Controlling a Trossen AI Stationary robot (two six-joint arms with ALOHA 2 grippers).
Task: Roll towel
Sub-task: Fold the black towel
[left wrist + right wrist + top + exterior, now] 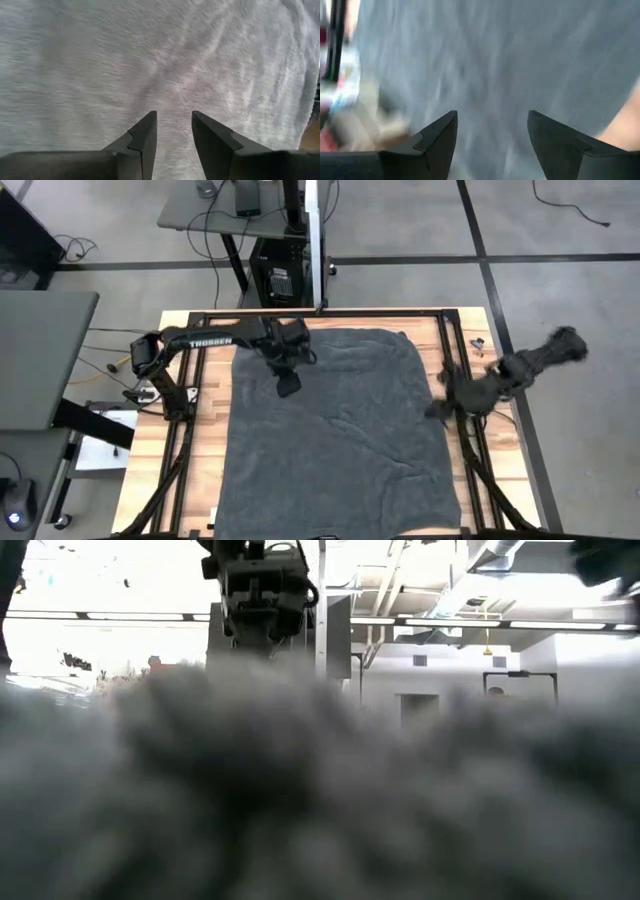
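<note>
Wooden counter (pixel 200 430), grey floor around. Towel (pixel 335 435) lies flat, covering counter centre. Left tool (pixel 288 385) over towel's far-left part, fingers apart; right tool (pixel 437 410) at right edge, apart. Low view: towel fills foreground.

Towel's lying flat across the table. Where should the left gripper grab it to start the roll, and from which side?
Probably the towel's far edge, coming straight down. The cloth lies spread flat with light wrinkles, so only an edge gives the fingers a lip to pinch. The left gripper hangs open over the cloth near that edge; the right gripper is open at the right edge.
</note>
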